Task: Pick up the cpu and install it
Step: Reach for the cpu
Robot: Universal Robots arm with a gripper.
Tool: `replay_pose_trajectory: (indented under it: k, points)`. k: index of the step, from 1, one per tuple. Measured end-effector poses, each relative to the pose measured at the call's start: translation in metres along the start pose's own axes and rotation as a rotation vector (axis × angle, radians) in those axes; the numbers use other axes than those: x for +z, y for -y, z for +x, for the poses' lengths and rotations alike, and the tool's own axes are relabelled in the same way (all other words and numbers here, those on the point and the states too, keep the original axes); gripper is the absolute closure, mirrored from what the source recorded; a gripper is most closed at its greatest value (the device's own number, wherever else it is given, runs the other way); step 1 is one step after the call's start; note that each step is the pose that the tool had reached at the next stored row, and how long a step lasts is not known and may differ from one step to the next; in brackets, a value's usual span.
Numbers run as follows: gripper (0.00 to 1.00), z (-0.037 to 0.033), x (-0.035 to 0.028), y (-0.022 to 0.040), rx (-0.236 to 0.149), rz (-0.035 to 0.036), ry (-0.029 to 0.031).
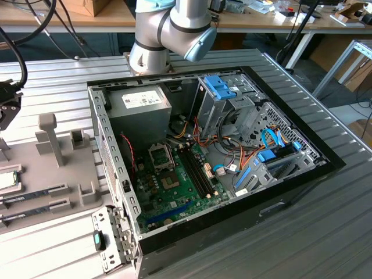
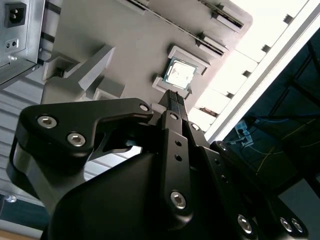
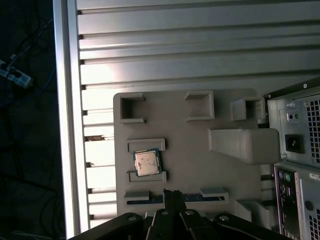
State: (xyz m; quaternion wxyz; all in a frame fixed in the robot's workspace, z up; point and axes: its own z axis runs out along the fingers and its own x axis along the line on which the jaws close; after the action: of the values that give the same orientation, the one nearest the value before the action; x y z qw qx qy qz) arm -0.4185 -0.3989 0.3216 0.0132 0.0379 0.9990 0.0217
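The cpu point(image 3: 147, 163) is a small square chip with a silvery top and a green rim. It lies flat in a recess of the grey holder tray point(image 3: 195, 165). It also shows in the second wrist view as the cpu point(image 2: 180, 74) and at the exterior view's left edge as the cpu point(image 1: 7, 180). My gripper point(image 3: 172, 192) hangs above the tray with its black fingers point(image 2: 173, 102) pressed together and nothing between them. The gripper point(image 2: 173, 95) is well above the cpu and does not touch it.
The open computer case point(image 1: 290, 174) lies at the exterior view's right, with the green motherboard point(image 1: 174, 192), its empty socket point(image 1: 161, 155) and the power-supply box point(image 1: 142, 107) inside. Memory sticks point(image 1: 35, 192) lie in the tray's slots, near an upright grey post point(image 1: 49, 136).
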Motion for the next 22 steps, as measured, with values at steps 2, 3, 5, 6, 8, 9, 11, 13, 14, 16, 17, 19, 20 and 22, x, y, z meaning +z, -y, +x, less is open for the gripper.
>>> replay_pose_trajectory:
  k: [2,3,5,6,8,9,11,13,14,16,17,19,20,22]
  points:
    - [0.89,0.0001,0.0009,0.0000,0.000,0.0001,-0.0001]
    - [0.89,0.0001,0.0017,0.0001,0.000,0.0002,-0.0001]
    - [0.89,0.0001,0.0029,0.0001,0.000,0.0004,-0.0001]
    - [0.89,0.0001,0.0033,0.0001,0.000,0.0004,-0.0001]
    - [0.89,0.0001,0.0040,0.0002,0.000,0.0005,-0.0001]
    - [0.89,0.0001,0.0045,0.0002,0.000,0.0006,-0.0001]
    - [0.89,0.0002,0.0056,0.0002,0.000,0.0006,-0.0001]
    - [0.89,0.0002,0.0067,0.0003,0.000,0.0006,-0.0001]
    - [0.89,0.0002,0.0071,0.0003,0.000,0.0006,0.0000]
    - [0.89,0.0002,0.0079,0.0003,0.000,0.0006,-0.0002]
    - [0.89,0.0002,0.0087,0.0004,0.000,0.0006,-0.0001]
    - [0.89,0.0002,0.0094,0.0004,0.000,0.0006,-0.0001]
    - [0.89,0.0002,0.0097,0.0004,0.000,0.0006,-0.0001]
    - [0.89,0.0003,0.0103,0.0004,0.000,0.0006,-0.0001]
